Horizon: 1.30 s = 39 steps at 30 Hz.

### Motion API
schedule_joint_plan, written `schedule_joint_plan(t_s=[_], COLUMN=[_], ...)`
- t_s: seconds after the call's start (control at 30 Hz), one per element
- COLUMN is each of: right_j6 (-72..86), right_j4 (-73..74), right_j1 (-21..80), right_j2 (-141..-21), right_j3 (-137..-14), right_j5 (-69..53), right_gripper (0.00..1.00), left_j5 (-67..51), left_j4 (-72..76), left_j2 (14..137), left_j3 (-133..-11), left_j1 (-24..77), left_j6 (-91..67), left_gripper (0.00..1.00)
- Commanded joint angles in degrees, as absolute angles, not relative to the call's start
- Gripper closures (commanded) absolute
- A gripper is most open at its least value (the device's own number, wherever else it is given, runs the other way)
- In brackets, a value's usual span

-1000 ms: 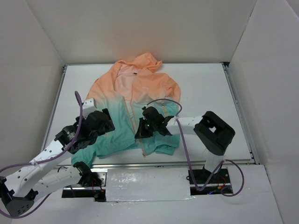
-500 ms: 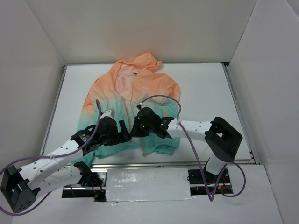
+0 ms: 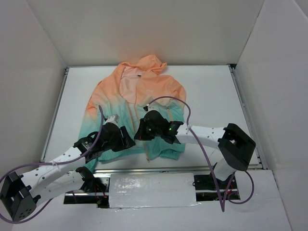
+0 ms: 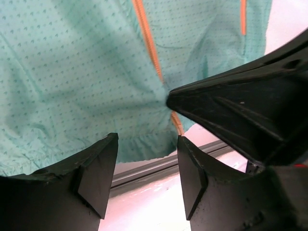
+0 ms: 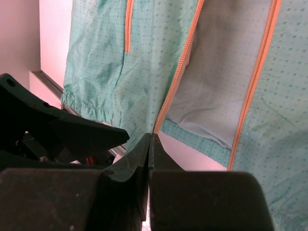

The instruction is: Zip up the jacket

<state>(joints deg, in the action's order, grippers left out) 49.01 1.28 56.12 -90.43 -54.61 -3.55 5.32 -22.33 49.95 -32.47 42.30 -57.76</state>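
Note:
The jacket [image 3: 139, 91] lies flat on the table, peach hood far, teal hem near, its front open at the bottom. My right gripper [image 3: 142, 134] is shut, its tips [image 5: 150, 139] pinching the lower end of one orange front zipper edge [image 5: 180, 72]. The other zipper edge [image 5: 255, 82] lies apart to the right. My left gripper [image 3: 126, 140] is open and empty, its fingers [image 4: 98, 173] just past the teal hem [image 4: 72, 72]. In that view the right gripper's tip [image 4: 175, 98] puckers the fabric at the zipper [image 4: 147, 43].
The white table [image 3: 211, 91] ends in a metal rail [image 3: 159, 169] close under both grippers. White walls enclose it on three sides. An orange pocket zip [image 5: 128, 24] lies left of the front zipper. Purple cables loop over both arms.
My left arm has swung right, from the jacket's left side to the hem beside the right gripper. My right gripper has shifted slightly left, staying on the zipper's lower end.

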Motion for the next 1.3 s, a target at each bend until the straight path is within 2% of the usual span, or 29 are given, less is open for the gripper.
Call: schedule_joint_plan(t_s=[0.0, 0.1, 0.27, 0.33, 0.4, 0.43, 0.5, 0.57, 0.67, 0.73, 0.83, 0.87, 0.93, 1.27], right_j6=[48.69, 48.52, 48.43, 48.34, 48.17, 47.90, 47.73, 47.64, 47.72, 48.16, 48.43, 48.51, 48.69, 48.43], right_j4=[0.62, 0.70, 0.53, 0.27, 0.35, 0.70, 1.58, 2.02, 2.20, 1.50, 0.62, 0.53, 0.62, 0.18], right_j1=[56.69, 56.69, 56.69, 56.69, 56.69, 56.69, 56.69, 56.51, 56.51, 56.77, 56.69, 56.69, 56.69, 58.35], right_j2=[-88.50, -88.59, -88.77, -88.94, -89.21, -89.56, -90.00, -91.05, -92.72, -93.16, -93.86, -94.65, -95.62, -100.28], right_j3=[-53.88, -53.96, -54.05, -53.96, -53.88, -53.96, -54.23, -53.97, -53.18, -52.39, -51.07, -50.89, -51.24, -54.31], right_j5=[-2.55, -2.72, -2.99, -3.25, -3.17, -2.99, -2.11, -2.20, -2.55, -2.29, -1.76, -1.50, -1.14, -3.25], right_gripper=[1.00, 1.00, 1.00, 1.00, 1.00, 1.00, 0.80, 0.61, 0.60, 0.62, 0.79, 0.91, 0.99, 1.00], left_j5=[5.19, 5.19, 5.36, 5.54, 5.54, 5.54, 5.80, 6.50, 8.43, 10.27, 11.34, 11.42, 11.25, 10.20], left_j4=[-19.95, -19.51, -18.72, -18.28, -18.28, -18.28, -18.81, -20.12, -23.01, -24.34, -25.75, -25.93, -26.19, -25.66], left_j2=[48.87, 48.43, 48.08, 48.08, 48.16, 48.25, 48.34, 48.25, 46.94, 45.97, 44.56, 44.56, 44.82, 45.35], left_j3=[-31.38, -30.68, -30.23, -29.88, -29.88, -29.80, -29.88, -30.15, -30.94, -31.38, -31.64, -31.73, -32.08, -31.73], left_j1=[42.54, 42.54, 42.54, 42.54, 42.54, 42.45, 42.54, 42.54, 42.54, 42.54, 42.45, 42.45, 42.45, 42.45], left_j6=[-59.24, -59.41, -58.80, -58.71, -58.71, -58.71, -58.89, -59.15, -59.59, -59.94, -59.85, -59.85, -59.68, -59.59], left_gripper=[0.38, 0.45, 0.50, 0.49, 0.40, 0.40, 0.40, 0.44, 0.45, 0.45, 0.44, 0.44, 0.44, 0.47])
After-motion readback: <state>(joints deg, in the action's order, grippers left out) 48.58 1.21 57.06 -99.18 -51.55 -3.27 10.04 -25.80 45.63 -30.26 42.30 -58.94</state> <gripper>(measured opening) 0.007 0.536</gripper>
